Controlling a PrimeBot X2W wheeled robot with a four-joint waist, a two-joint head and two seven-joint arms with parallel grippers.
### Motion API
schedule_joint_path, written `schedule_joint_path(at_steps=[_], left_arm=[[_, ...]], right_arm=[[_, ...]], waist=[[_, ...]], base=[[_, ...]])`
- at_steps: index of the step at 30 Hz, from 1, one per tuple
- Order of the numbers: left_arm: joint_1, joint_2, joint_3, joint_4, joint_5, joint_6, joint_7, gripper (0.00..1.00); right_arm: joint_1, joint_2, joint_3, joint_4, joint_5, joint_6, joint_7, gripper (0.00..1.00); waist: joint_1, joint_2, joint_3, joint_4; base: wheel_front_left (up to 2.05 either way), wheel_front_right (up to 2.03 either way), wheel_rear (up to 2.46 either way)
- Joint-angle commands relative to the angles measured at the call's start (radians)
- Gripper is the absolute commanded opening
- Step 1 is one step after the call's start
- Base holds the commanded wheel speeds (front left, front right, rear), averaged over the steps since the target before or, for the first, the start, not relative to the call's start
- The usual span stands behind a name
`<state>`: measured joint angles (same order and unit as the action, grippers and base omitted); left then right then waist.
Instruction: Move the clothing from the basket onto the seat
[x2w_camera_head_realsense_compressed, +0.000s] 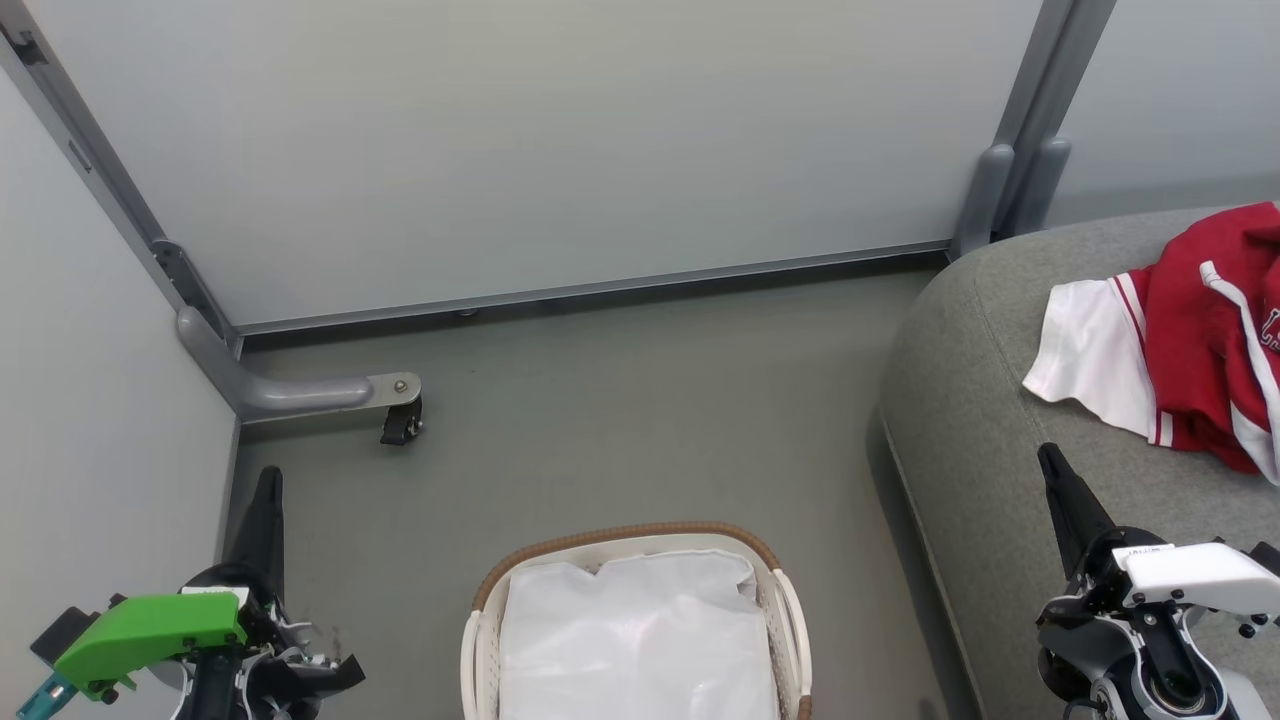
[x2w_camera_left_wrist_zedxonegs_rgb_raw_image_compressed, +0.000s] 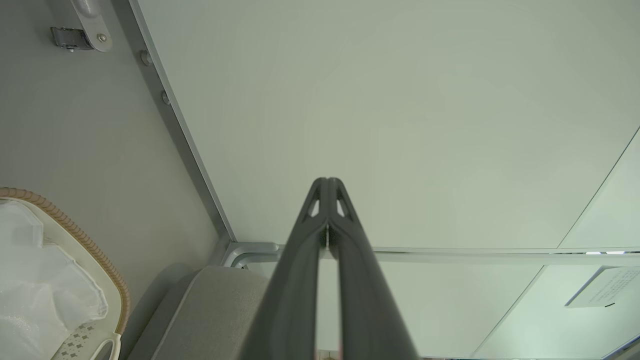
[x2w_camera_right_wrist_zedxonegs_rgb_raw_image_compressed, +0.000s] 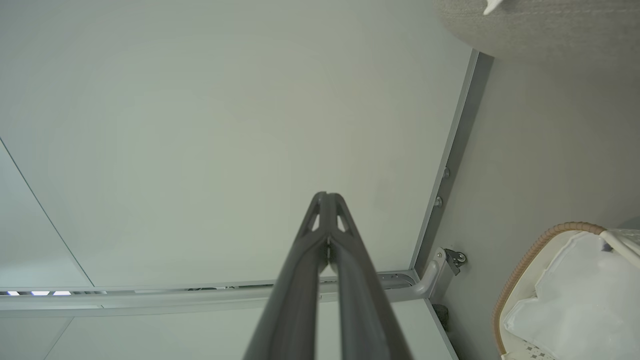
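Note:
The red clothing (x2w_camera_head_realsense_compressed: 1195, 345) with white stripes and a white panel lies crumpled on the grey seat (x2w_camera_head_realsense_compressed: 985, 400) at the right. The white basket (x2w_camera_head_realsense_compressed: 480, 640) with its brown woven rim stands on the floor at the bottom centre, holding just its plain white liner (x2w_camera_head_realsense_compressed: 640, 640). My left gripper (x2w_camera_head_realsense_compressed: 268, 478) is shut at the lower left, pointing up beside the partition, empty. My right gripper (x2w_camera_head_realsense_compressed: 1048, 455) is shut over the seat's front edge, below the clothing and apart from it. Both wrist views show fingertips pressed together (x2w_camera_left_wrist_zedxonegs_rgb_raw_image_compressed: 327, 181) (x2w_camera_right_wrist_zedxonegs_rgb_raw_image_compressed: 327, 195).
Pale partition panels stand behind and to the left, with a grey foot and castor (x2w_camera_head_realsense_compressed: 400, 420) on the floor at the left. Bare grey floor (x2w_camera_head_realsense_compressed: 640, 410) lies between basket, partition and seat.

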<state>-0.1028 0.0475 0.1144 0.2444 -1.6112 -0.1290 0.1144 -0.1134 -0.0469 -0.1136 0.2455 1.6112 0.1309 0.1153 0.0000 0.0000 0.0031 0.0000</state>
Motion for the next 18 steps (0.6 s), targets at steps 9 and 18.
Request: schedule_joint_path(at_steps=[9, 18], left_arm=[[-0.011, 0.005, 0.002, 0.000, -0.004, -0.004, 0.003, 0.00], [-0.011, 0.005, 0.002, -0.001, -0.004, -0.004, 0.003, 0.00]], right_arm=[[0.010, -0.006, -0.002, -0.003, 0.004, 0.000, 0.001, 0.00], [0.010, -0.006, -0.002, -0.003, 0.004, 0.000, 0.001, 0.00]], waist=[[0.0000, 0.0000, 0.000, 0.000], [0.0000, 0.0000, 0.000, 0.000]], base=[[0.00, 0.00, 0.00], [0.00, 0.00, 0.00]])
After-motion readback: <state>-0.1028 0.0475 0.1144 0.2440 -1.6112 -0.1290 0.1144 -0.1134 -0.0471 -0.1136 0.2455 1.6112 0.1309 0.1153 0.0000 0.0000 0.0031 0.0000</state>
